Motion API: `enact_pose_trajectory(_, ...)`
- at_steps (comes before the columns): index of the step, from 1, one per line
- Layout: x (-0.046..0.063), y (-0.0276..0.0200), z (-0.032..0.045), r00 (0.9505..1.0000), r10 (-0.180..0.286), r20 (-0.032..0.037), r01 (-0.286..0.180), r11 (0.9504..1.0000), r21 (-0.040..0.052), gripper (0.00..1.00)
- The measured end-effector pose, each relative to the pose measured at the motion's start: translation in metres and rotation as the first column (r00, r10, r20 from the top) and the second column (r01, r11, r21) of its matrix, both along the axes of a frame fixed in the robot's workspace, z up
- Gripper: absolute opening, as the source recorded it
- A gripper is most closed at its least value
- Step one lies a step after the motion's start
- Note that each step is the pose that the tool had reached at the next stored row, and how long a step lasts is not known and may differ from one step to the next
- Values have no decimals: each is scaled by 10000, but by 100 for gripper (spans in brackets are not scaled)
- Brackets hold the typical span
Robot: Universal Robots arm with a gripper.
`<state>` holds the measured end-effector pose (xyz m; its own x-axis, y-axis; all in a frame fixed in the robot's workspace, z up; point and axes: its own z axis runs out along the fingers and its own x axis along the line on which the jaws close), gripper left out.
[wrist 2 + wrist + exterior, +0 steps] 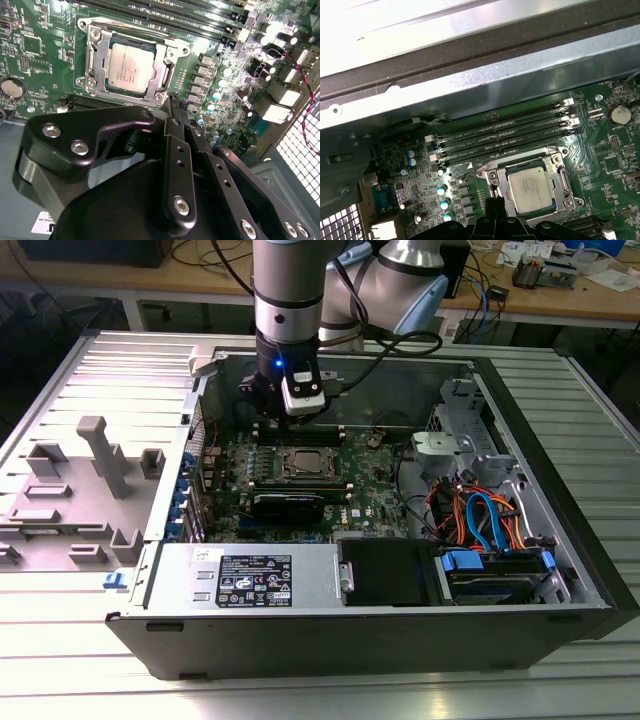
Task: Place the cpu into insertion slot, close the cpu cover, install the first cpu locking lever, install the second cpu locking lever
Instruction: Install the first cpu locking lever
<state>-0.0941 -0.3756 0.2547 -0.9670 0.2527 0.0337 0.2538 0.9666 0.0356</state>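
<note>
The cpu (132, 67) sits in the insertion slot (131, 40) mid-motherboard (40, 45), cpu cover (164, 75) down; the gripper (175, 102) hovers just beside, clenched on nothing.

Work surface: a ribbed metal table (70, 670) built of parallel slats spans the lower, left and right parts of the exterior view.

Illumination: light from above produces a bright glare band on the slats at the lower left of the frame, and a second one at the upper left.

Rear furniture: a wooden workbench (100, 278) runs along the top edge of the frame and stands on a pale leg (135, 310). Loose cables (215, 255) and small items lie on its top. The space beneath the bench at the upper left is dark.
</note>
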Motion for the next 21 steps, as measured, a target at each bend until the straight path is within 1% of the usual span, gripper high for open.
enact_pose_trajectory(3, -21, 0, 0, 10000, 0, 0, 0, 10000, 0, 11)
enact_pose_trajectory(11, -24, -1, 0, 10000, 1, 0, -1, 10000, 0, 11)
enact_pose_trajectory(15, -33, -1, 0, 10000, 87, 0, -87, 10000, 0, 11)
enact_pose_trajectory(17, -38, -1, 0, 9996, 269, 0, -269, 9996, -1, 11)
enact_pose_trajectory(19, -40, -1, 1, 9965, 833, -1, -833, 9965, -1, 11)
enact_pose_trajectory(21, -55, -1, -1, 9950, 1002, 2, -1002, 9950, 2, 11)
